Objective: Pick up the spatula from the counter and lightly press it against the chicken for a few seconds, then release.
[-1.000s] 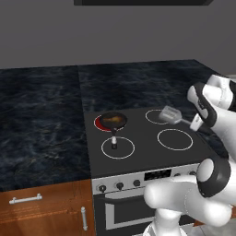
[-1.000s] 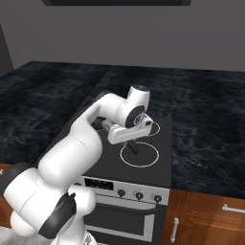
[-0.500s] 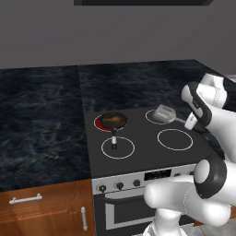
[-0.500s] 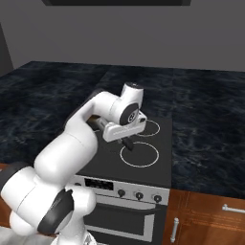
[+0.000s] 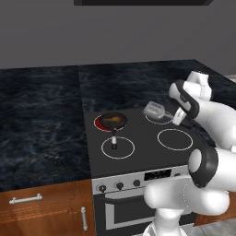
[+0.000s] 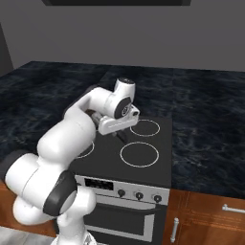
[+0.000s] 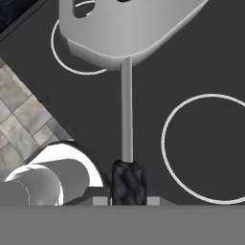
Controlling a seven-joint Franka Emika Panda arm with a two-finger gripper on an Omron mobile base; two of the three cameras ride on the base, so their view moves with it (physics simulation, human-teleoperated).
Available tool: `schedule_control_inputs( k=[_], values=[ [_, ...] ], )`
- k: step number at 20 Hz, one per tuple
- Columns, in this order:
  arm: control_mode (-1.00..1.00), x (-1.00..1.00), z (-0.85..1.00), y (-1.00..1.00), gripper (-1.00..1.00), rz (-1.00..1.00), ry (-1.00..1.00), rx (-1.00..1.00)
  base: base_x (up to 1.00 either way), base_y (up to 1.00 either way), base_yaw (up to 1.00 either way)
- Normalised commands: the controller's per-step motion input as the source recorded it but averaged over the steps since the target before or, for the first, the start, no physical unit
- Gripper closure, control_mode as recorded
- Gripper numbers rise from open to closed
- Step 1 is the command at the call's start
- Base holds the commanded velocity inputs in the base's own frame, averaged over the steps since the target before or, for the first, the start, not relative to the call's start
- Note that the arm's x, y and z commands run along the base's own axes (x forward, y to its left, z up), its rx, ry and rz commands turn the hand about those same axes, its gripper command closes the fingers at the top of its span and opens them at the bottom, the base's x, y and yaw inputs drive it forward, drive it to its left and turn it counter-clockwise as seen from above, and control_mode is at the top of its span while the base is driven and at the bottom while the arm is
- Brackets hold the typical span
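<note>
While jaws clamp spatula (image 5: 154, 110) handle, blade hangs above stove (image 5: 138, 156): carrying step. Next, probably: cross to chicken (image 5: 110, 120) in pan (image 5: 123, 119), lower gently.

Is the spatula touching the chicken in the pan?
No: in the left base view the spatula hangs above the stove, clearly apart from the chicken in the pan.

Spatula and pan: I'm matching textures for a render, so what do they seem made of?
Spatula: blade and shaft look like matte grey metal, smooth and pale, though plastic is possible. Its handle looks like black rubber, with a woven texture. Pan: dark and matte, probably coated metal; too small to be sure.
</note>
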Motion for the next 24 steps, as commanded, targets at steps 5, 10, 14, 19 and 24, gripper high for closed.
schedule_control_inputs(
  k=[5, 10, 14, 19, 24],
  values=[
    [-1.00, 0.33, 0.00, 0.24, 1.00, 0.04, 0.00, 0.00, 0.00, 0.00, 0.00],
    [-1.00, 0.28, 0.00, 0.27, 1.00, 0.02, 0.00, 0.00, 0.00, 0.00, 0.00],
    [-1.00, 0.32, 0.00, 0.28, 1.00, 0.01, 0.00, 0.00, 0.00, 0.00, 0.00],
    [-1.00, 0.37, 0.00, 0.23, 1.00, 0.01, 0.03, -0.02, 0.00, 0.00, 0.00],
    [-1.00, 0.32, -0.04, 0.18, 1.00, 0.01, 0.05, -0.04, 0.00, 0.00, 0.00]
  ],
)
